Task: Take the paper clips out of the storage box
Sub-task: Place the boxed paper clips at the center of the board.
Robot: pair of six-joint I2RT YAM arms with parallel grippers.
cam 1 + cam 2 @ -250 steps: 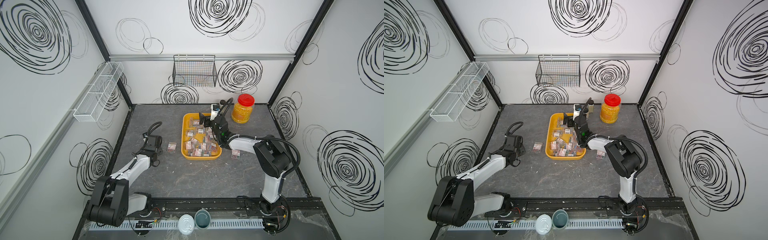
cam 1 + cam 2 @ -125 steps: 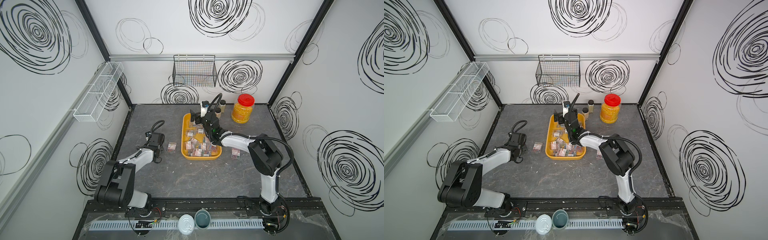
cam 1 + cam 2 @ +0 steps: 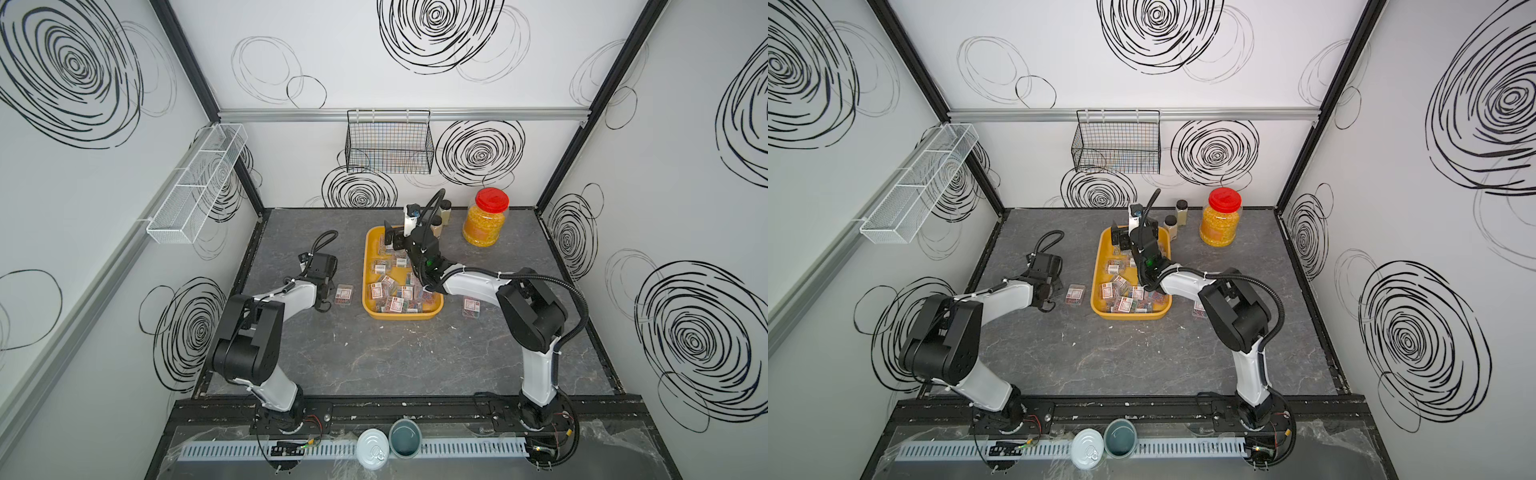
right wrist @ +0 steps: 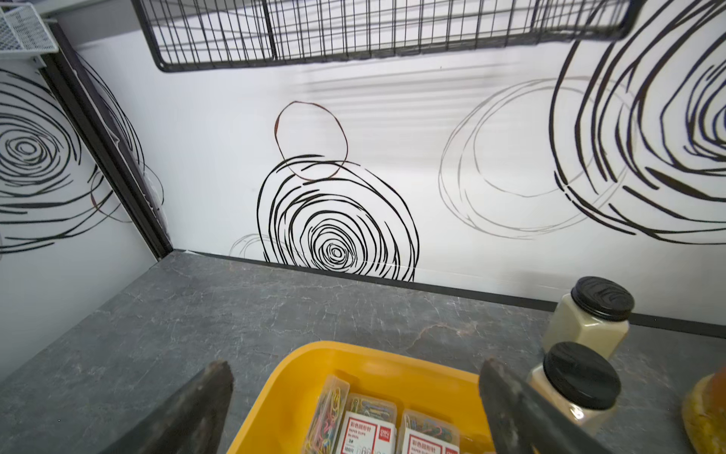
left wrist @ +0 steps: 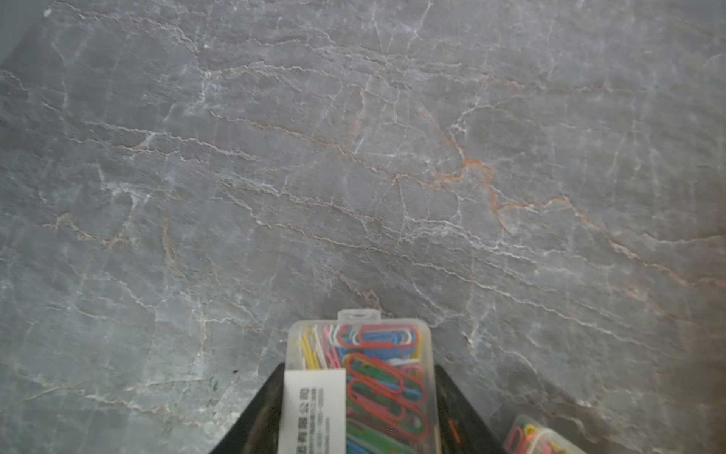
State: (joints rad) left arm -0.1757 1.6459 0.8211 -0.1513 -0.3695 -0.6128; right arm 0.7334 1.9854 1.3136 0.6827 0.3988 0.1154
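grey stone tabletop (image 3: 374, 353): left gripper (image 5: 359, 367) pinches a case of paper clips (image 5: 389, 353); right gripper (image 4: 353, 367) gapes empty above the storage box (image 3: 367, 274), frame centre.

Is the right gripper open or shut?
Open: the right gripper has its jaws wide apart above the storage box, gripping nothing.

A shallow rectangular yellow plastic tray (image 3: 401, 316) with rounded corners lies flat on the desk (image 3: 374, 357), holding a jumble of small flat clear plastic cases of multicoloured paper clips (image 3: 388, 293). One case (image 3: 343, 294) lies on the desk just left of it and another case (image 3: 471, 307) just right. A third case (image 5: 387, 393) sits clamped in the left tool (image 5: 359, 369).
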